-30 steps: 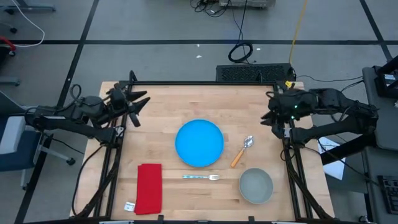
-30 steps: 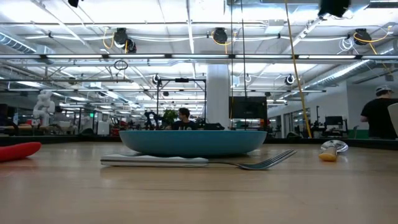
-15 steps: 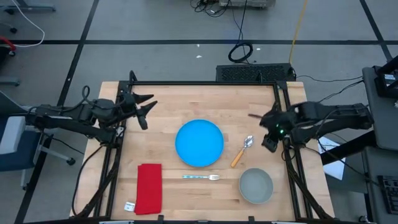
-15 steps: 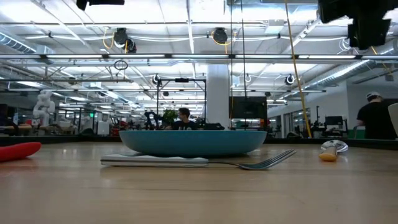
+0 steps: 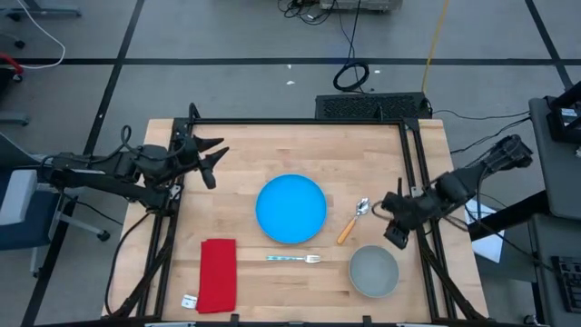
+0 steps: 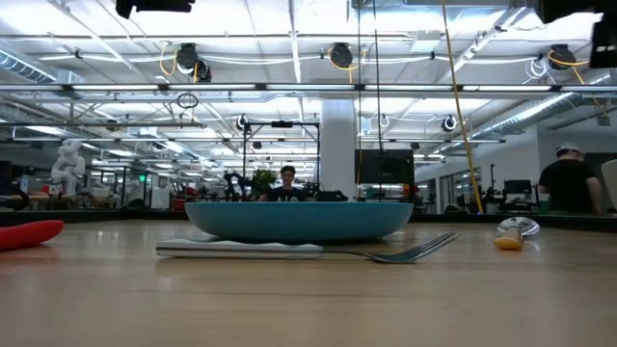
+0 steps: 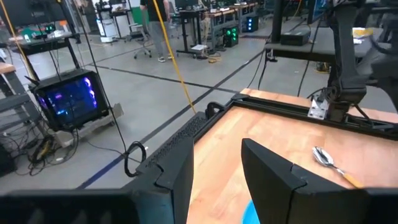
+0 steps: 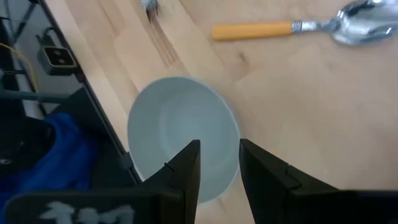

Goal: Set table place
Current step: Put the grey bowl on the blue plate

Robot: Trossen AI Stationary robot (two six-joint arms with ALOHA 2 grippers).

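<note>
Grey bowl [image 5: 374, 271] sits at the table's [image 5: 272, 145] near right corner, just below the right gripper [image 5: 397, 221], whose empty fingers stand parted above it; the left gripper [image 5: 211, 159], also open, waits far off.

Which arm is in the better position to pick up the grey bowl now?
Probably the right. The right gripper is open, just beyond the grey bowl, and its wrist camera looks down at the bowl. The left gripper, also open, waits beyond the blue plate.

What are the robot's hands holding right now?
Nothing. The left gripper is open over bare table; the right gripper is open, empty, above the grey bowl.
</note>
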